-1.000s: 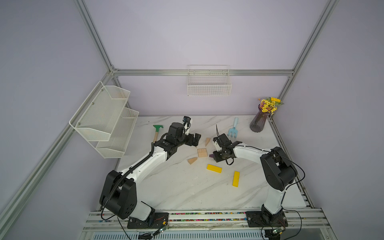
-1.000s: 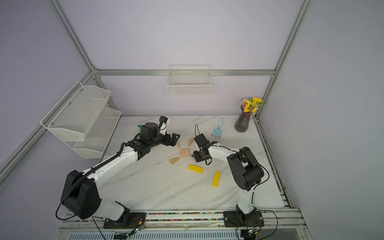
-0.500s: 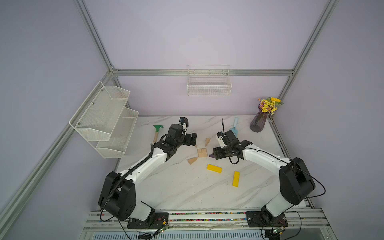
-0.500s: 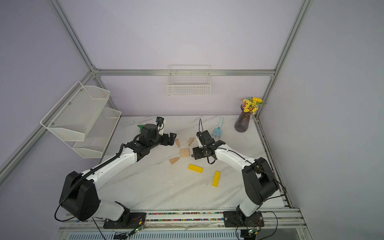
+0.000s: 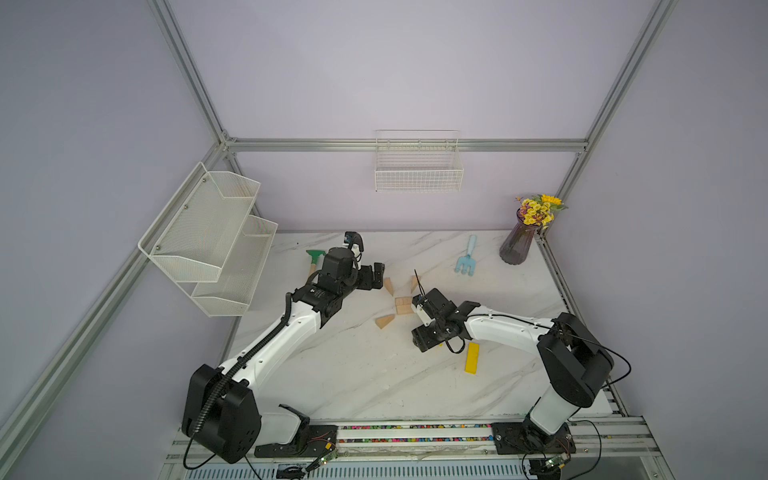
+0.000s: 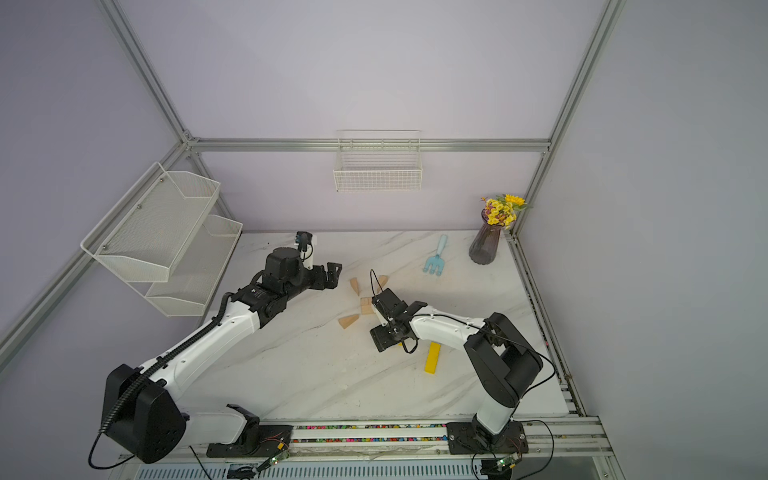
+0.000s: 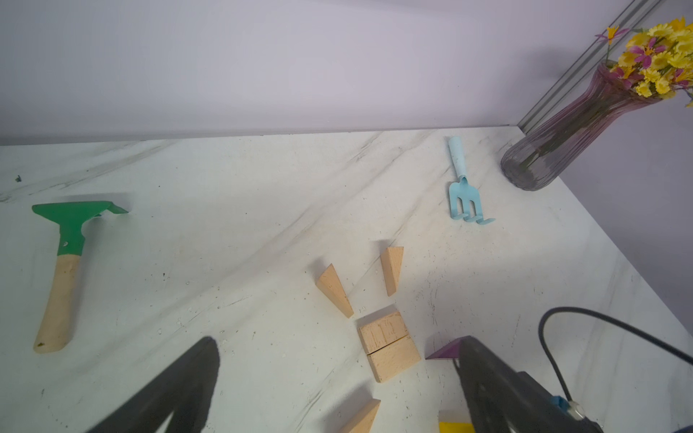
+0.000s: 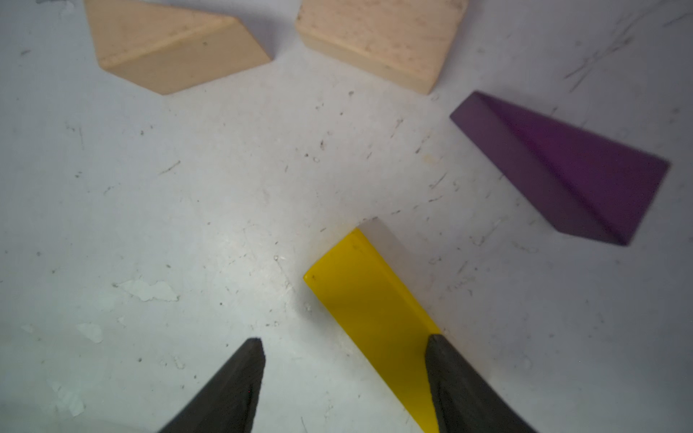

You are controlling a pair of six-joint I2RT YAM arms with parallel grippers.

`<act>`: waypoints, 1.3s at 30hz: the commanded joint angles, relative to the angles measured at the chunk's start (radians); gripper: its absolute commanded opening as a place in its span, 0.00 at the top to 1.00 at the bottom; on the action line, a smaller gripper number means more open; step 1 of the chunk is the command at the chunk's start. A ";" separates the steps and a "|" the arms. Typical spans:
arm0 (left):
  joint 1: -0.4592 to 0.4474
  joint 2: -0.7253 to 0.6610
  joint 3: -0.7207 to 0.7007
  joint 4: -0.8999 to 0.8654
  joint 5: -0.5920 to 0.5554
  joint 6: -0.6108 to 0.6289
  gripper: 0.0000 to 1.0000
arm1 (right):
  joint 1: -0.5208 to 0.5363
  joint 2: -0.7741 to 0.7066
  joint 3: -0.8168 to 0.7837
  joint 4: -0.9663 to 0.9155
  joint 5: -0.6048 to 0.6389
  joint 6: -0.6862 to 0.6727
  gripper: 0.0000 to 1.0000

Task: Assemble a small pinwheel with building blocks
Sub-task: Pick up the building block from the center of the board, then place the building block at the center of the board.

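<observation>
The pinwheel is not yet put together, and its pieces lie loose on the marble table (image 5: 332,374). Two wood rectangular blocks (image 5: 403,306) lie flat with their long sides touching, making a square. Everything below is placed from that square.

On the square's back-wall side, a wood wedge (image 5: 388,286) aims its thin end at a corner of the square, just beside it. Another wood wedge (image 5: 415,284) lies near the first, apart from the square. A third wood wedge (image 5: 385,321) lies just off the square's front corner on the left arm's side. The purple wedge (image 8: 562,168) sits just beside the square on the right arm's side, with a narrow gap between them.

In front of the square lies a yellow bar (image 8: 371,311), one end aimed past it toward the third wedge, but apart. The right gripper (image 8: 345,346) stands over this bar with its claw spread. One finger is at the bar's edge, and the other is clear of it. A second yellow bar (image 5: 472,358) lies farther in front of the square, well apart.

The left gripper (image 5: 377,277) hangs above the table behind the square on the left, with its claw spread wide and nothing in it.

Behind the square to the right lies a light blue toy fork (image 5: 466,262), and a glass vase of yellow flowers (image 5: 517,245) stands farther that way. A green rake with a wooden handle (image 7: 71,228) lies well to the square's left.
</observation>
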 commanded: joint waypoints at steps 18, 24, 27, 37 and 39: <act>0.002 -0.030 -0.015 0.048 -0.008 -0.071 0.00 | 0.054 0.020 0.001 -0.002 0.079 0.137 0.64; 0.002 -0.030 -0.018 0.030 0.002 -0.074 0.00 | 0.073 0.039 0.052 0.082 -0.001 0.330 0.66; 0.002 -0.028 -0.024 0.041 0.020 -0.062 0.00 | 0.073 0.081 0.086 0.083 0.021 0.429 0.65; 0.002 -0.043 -0.016 0.026 0.069 0.017 0.00 | 0.090 0.176 0.177 0.077 0.072 0.592 0.53; 0.003 -0.047 -0.021 0.031 0.073 0.025 0.00 | 0.091 0.183 0.192 0.057 0.101 0.599 0.47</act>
